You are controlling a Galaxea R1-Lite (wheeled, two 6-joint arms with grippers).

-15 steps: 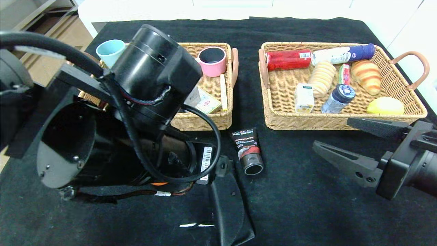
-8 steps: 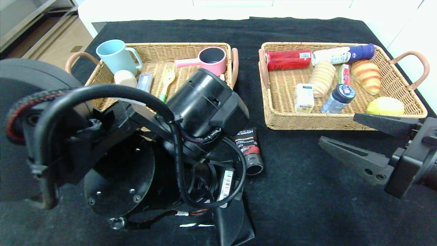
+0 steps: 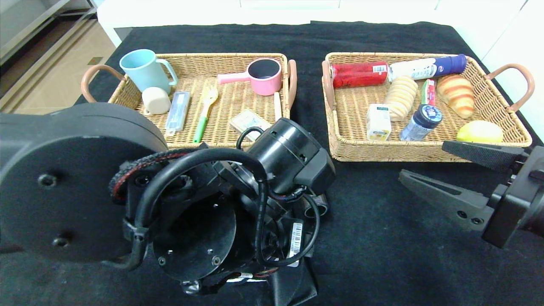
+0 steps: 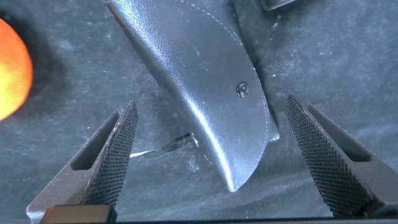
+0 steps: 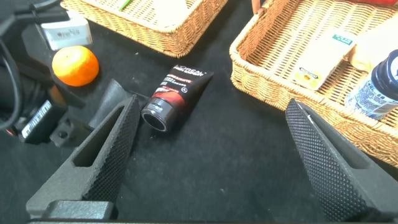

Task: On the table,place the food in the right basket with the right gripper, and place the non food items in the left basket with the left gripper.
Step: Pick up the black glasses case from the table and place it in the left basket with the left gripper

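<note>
Over the table's [image 3: 382, 263] near edge, the left gripper [image 4: 211, 155] hangs with jaws spread, straddling the black soft case [image 4: 199, 81]. Recommended: centre the jaws across the case's narrow rounded end, descend, then close firmly, since the smooth leather-like skin may slip on ribbed pads. An orange [image 5: 75, 66] and the glossy black tube [image 5: 176, 94] lie nearby on napped cloth. The right gripper [image 3: 463, 178] waits, jaws apart, beside the woven right basket [image 3: 340, 144]; the left basket [image 3: 225, 144] is destination.
</note>
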